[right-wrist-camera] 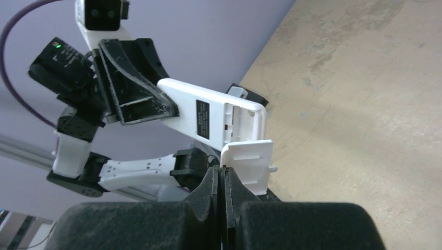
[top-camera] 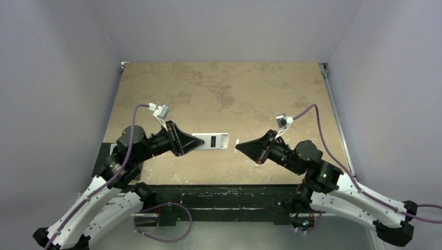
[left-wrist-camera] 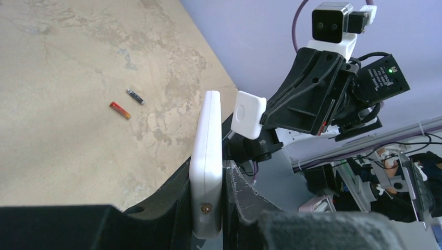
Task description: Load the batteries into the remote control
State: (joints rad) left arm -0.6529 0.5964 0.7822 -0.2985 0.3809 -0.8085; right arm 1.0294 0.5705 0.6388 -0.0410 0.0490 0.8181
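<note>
My left gripper (top-camera: 194, 143) is shut on the white remote control (top-camera: 211, 141) and holds it above the table. In the left wrist view the remote (left-wrist-camera: 206, 151) stands edge-on between the jaws. In the right wrist view the remote's back (right-wrist-camera: 206, 112) shows, with its battery bay (right-wrist-camera: 244, 124) open. My right gripper (right-wrist-camera: 222, 176) is shut on the white battery cover (right-wrist-camera: 250, 164), just off the remote's open end. The reddish-orange battery (left-wrist-camera: 120, 110) and the dark battery (left-wrist-camera: 134, 96) lie side by side on the table, apart from both grippers.
The cover also shows as a light rounded plate (left-wrist-camera: 249, 113) at the right gripper's tip. Purple-grey walls close in the tan table (top-camera: 224, 88) on three sides. A dark rail (top-camera: 224, 190) runs along the near edge between the arm bases.
</note>
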